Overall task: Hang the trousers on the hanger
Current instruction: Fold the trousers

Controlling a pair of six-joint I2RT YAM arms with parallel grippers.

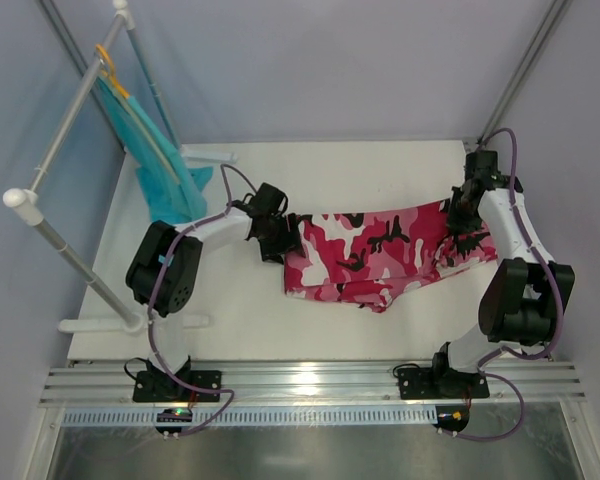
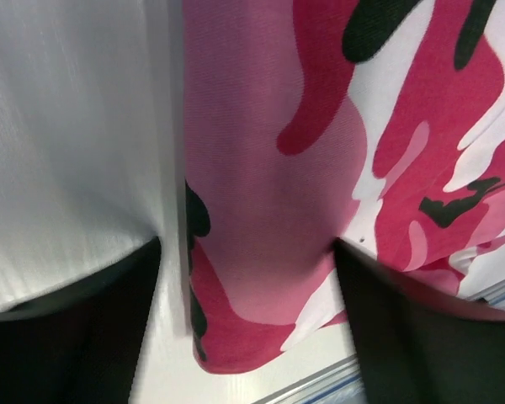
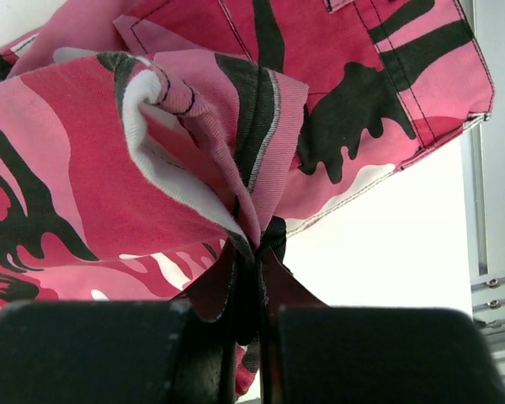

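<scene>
The pink camouflage trousers point(image 1: 380, 255) lie folded across the middle of the white table. My left gripper point(image 1: 277, 243) is low over their left end, open. In the left wrist view point(image 2: 246, 248) its dark fingers point(image 2: 76, 337) stand wide apart with the cloth point(image 2: 269, 168) between them. My right gripper point(image 1: 464, 226) is at their right end, shut on a bunched fold point(image 3: 236, 151) of the trousers, as the right wrist view point(image 3: 254, 278) shows. A pale thin strip point(image 2: 177, 168) runs along the cloth's left edge; I cannot tell whether it is the hanger.
A white tube rack point(image 1: 65, 120) stands at the left with an orange hanger point(image 1: 108, 65) carrying a teal garment point(image 1: 160, 170). Its foot bars point(image 1: 130, 322) lie on the table. An aluminium rail point(image 1: 310, 380) runs along the near edge.
</scene>
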